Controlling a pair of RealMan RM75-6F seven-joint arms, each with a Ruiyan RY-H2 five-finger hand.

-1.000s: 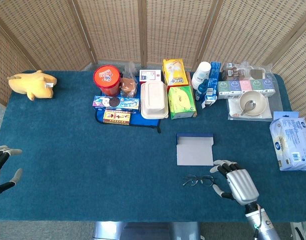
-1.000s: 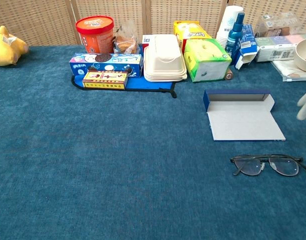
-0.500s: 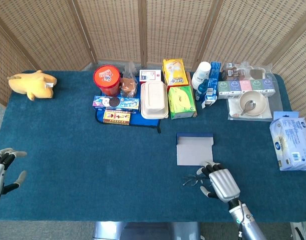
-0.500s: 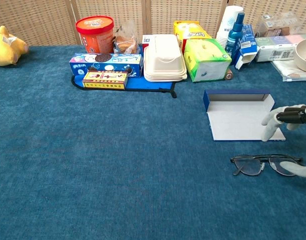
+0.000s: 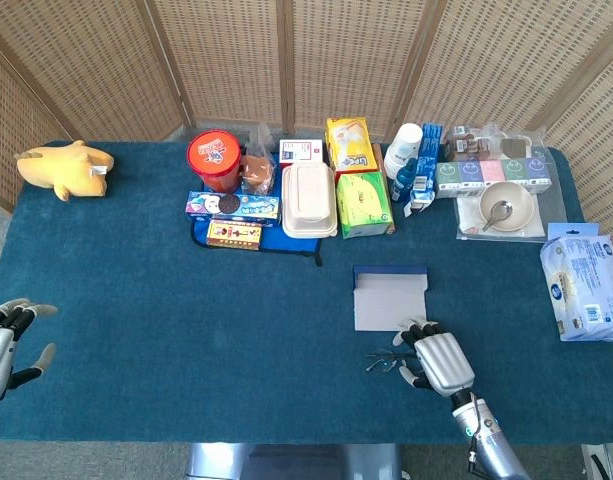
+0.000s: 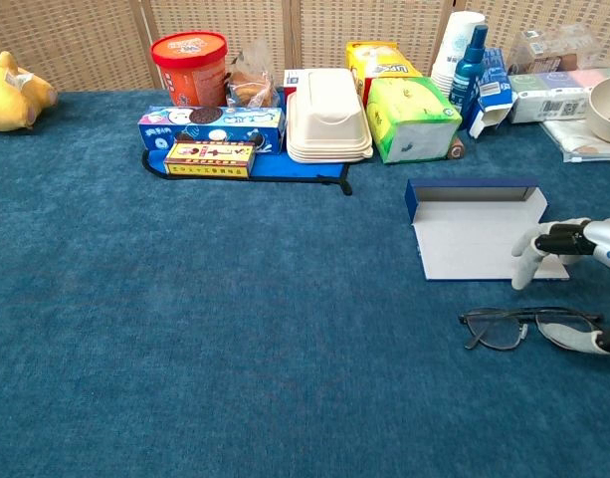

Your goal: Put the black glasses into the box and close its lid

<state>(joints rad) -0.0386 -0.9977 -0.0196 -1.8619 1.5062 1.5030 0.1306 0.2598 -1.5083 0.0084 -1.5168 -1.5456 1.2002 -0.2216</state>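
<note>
Chest view: my right hand (image 6: 575,261) hangs over the black glasses (image 6: 528,328), fingers spread, gripping nothing. Open box (image 6: 481,230) just beyond it. Left hand (image 5: 4,340) wide, far off.

Open cloth in front, clutter along the back

The bench (image 5: 166,340) lies bare left of the box (image 6: 481,231) and glasses (image 6: 528,327); food packs (image 5: 286,195) and the bowl (image 5: 506,207) crowd the far edge, and the wipes pack (image 5: 584,283) blocks the right side.

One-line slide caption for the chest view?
Right hand reaches over black glasses lying on the blue cloth, beside the open box.
</note>
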